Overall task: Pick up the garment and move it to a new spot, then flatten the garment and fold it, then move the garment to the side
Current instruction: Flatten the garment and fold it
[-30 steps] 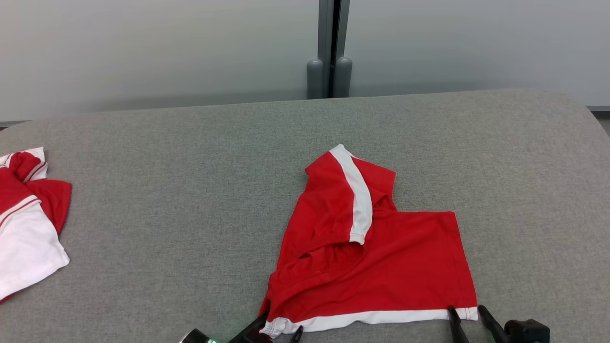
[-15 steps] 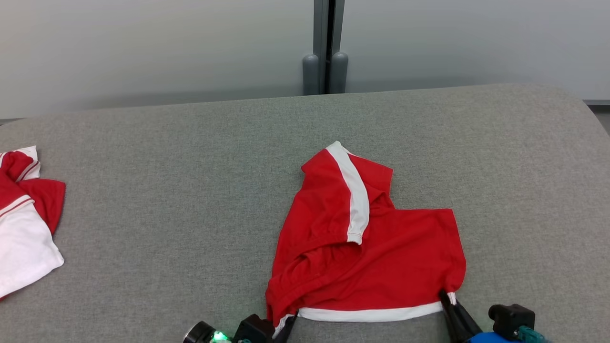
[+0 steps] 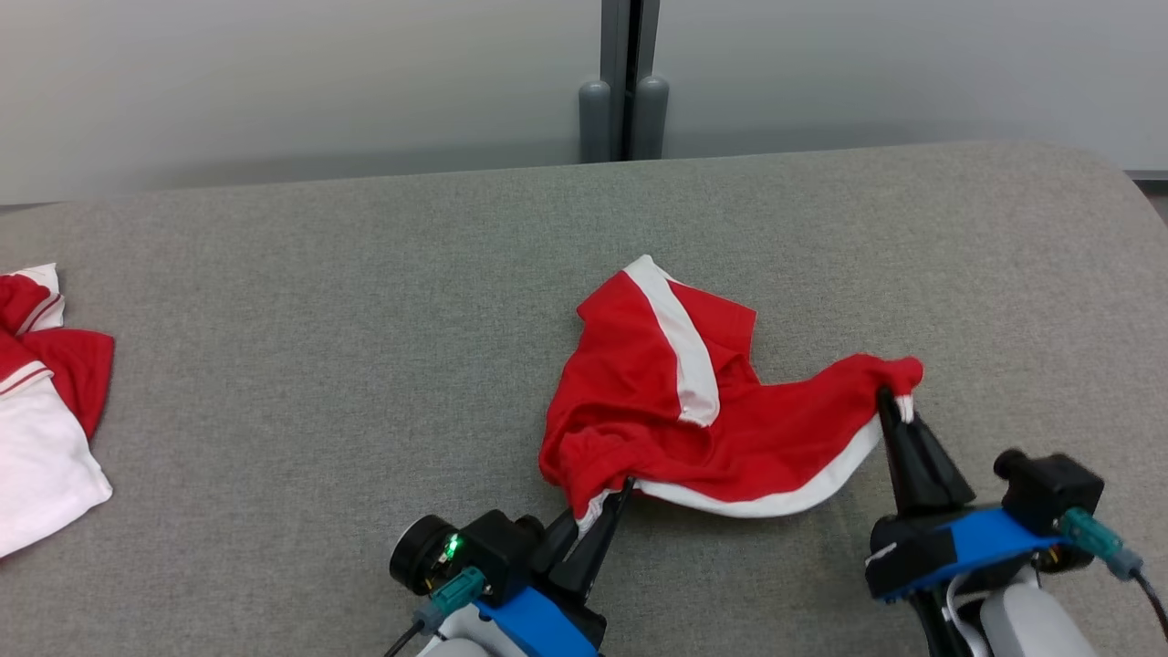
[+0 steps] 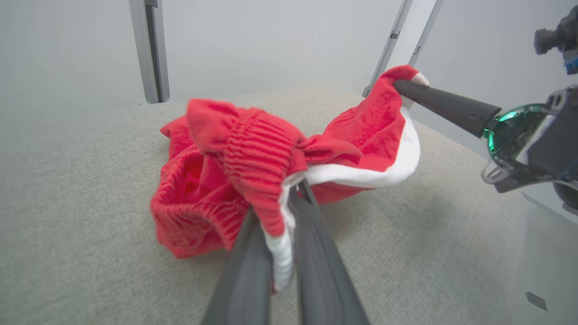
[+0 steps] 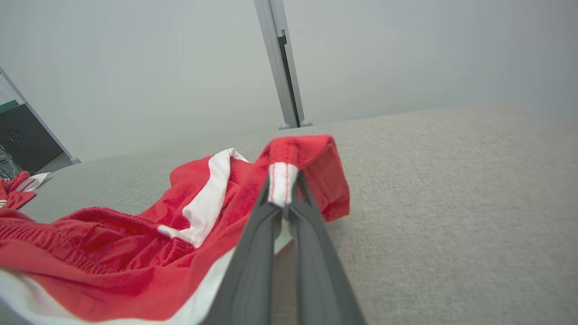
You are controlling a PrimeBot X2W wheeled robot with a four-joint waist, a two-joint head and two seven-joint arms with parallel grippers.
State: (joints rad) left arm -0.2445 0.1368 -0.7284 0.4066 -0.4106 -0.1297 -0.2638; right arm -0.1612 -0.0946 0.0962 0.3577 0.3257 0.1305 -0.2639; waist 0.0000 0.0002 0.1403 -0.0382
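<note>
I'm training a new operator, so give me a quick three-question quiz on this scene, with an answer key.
1. True or false: the left tool and right tool are both shut on the red garment.
2. What do they pinch? A) its white-trimmed edge B) its middle C) nothing.
3. Where on the grey table lies the second garment?
Key: 1 true; 2 A; 3 at the robot's far left.

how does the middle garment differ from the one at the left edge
The middle garment is mostly red with white bands; the left garment has a big white panel. The middle garment is pinched at two corners by the left gripper and right gripper, partly raised; the left garment lies untouched. Both are red and white, on the grey surface.
</note>
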